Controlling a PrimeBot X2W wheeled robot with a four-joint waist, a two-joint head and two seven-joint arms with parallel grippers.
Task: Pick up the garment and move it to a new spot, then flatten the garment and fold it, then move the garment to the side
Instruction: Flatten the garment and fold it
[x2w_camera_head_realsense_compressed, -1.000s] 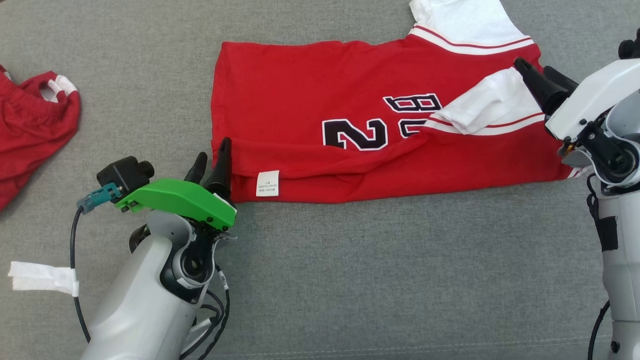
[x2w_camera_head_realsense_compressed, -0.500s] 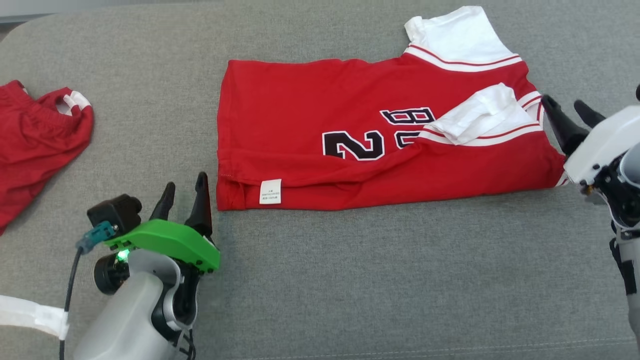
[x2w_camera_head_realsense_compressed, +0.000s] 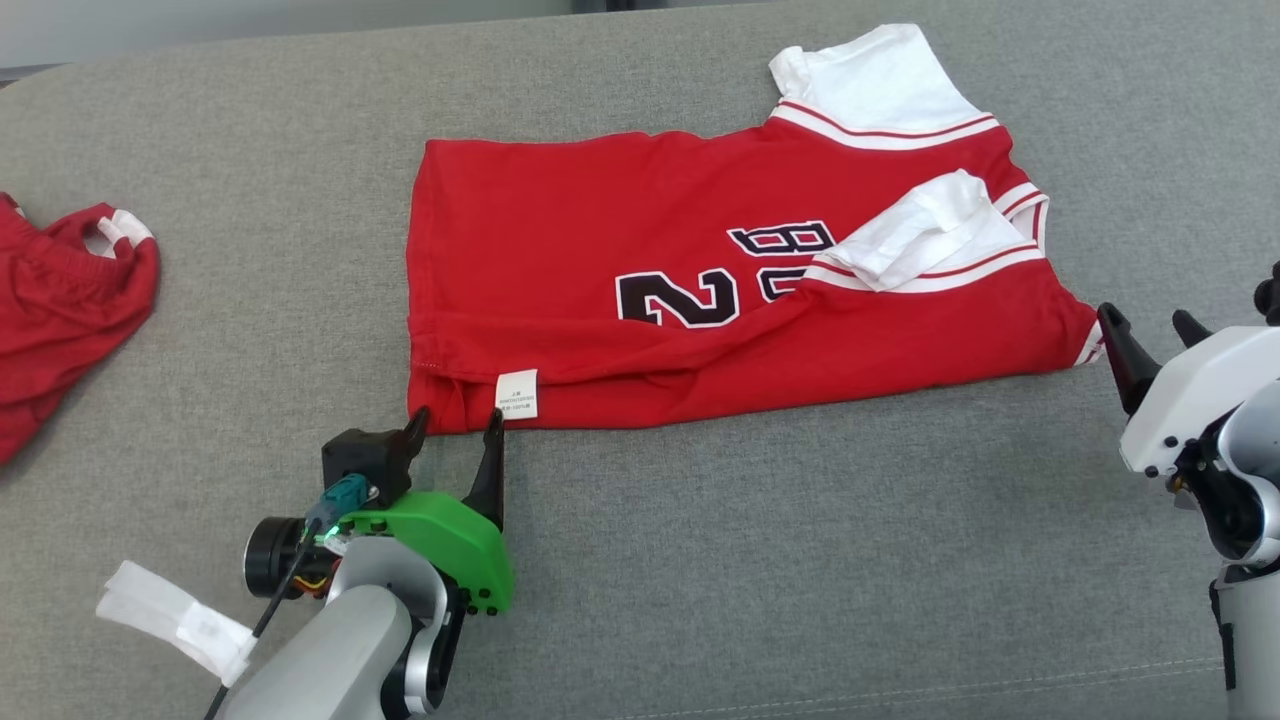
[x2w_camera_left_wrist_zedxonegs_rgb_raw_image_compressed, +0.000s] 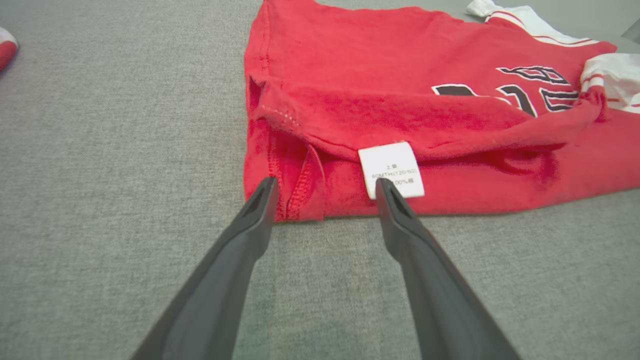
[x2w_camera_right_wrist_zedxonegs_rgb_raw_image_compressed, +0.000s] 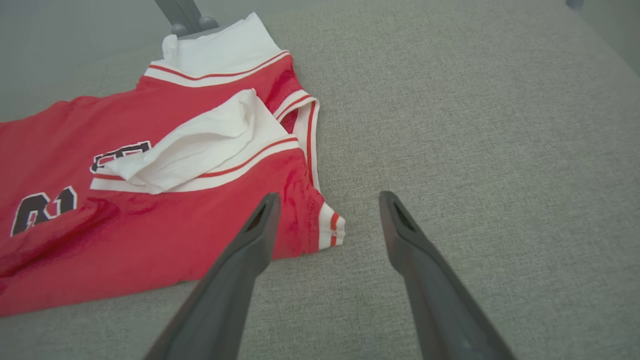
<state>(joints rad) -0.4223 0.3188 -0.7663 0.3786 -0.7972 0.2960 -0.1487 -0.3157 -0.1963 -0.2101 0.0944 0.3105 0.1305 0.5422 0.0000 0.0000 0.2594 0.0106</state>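
The left end effector (x2w_camera_head_realsense_compressed: 455, 420), fingers spread and empty, is hovering at the hem corner of the red jersey (x2w_camera_head_realsense_compressed: 600, 220), beside its white label (x2w_camera_head_realsense_compressed: 518, 393); the right end effector (x2w_camera_head_realsense_compressed: 1143, 320), equally spread, is hanging just off its collar end. The jersey is lying folded on the grey surface (x2w_camera_head_realsense_compressed: 700, 560), another red garment (x2w_camera_head_realsense_compressed: 60, 300) well beyond its hem.

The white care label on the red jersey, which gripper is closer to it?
Left. The left gripper is open at the hem corner of the jersey, one fingertip by the care label. The right gripper is open beyond the collar end, far from it.
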